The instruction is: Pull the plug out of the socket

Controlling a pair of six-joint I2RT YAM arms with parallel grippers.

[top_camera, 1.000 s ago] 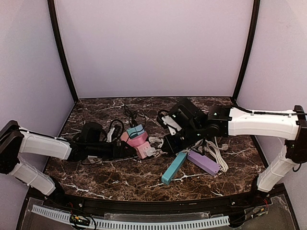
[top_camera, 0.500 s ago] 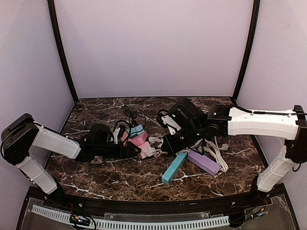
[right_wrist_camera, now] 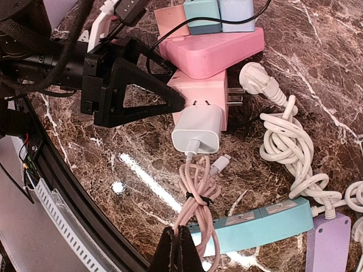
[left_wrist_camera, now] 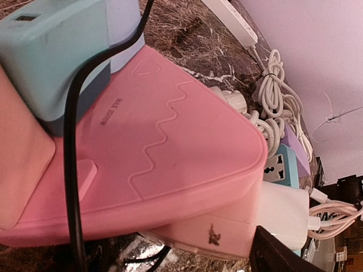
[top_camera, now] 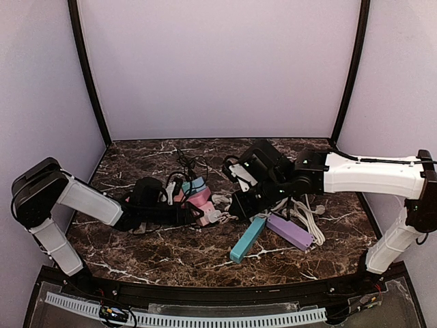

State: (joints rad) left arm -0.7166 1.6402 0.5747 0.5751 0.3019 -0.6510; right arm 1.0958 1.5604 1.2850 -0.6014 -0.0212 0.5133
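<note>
- Lavender walls enclose a dark marble table (top_camera: 171, 249) strewn with adapters and cords.
- Task object: white plug (right_wrist_camera: 197, 133), a boxy charger seated in the pale pink socket block (right_wrist_camera: 207, 90) near the table's centre. A darker pink block (right_wrist_camera: 212, 51) lies against the socket block's far side, with a teal adapter (right_wrist_camera: 201, 10) beyond.
- Pink cable (right_wrist_camera: 195, 190) leaves the plug's near end as a tied bundle.
- Left gripper (right_wrist_camera: 170, 101): one black finger touches the socket block's side, just beside the plug. The gripper is wide open.
- Right gripper (right_wrist_camera: 178, 249): fingertips pressed together just beside the bundle's lower end. Whether a strand is caught between them cannot be told.
- Handling (judgement): the plug looks light, rigid and smooth-sided, held only by prong friction. The socket block is probably light enough to drag along unless braced. The best hold is across the plug's flat sides, pulling straight out; the soft cable gives poor purchase.
- Nearby: teal power strip (right_wrist_camera: 255, 224), lilac strip (right_wrist_camera: 332, 246), coiled white cord (right_wrist_camera: 289, 150).
</note>
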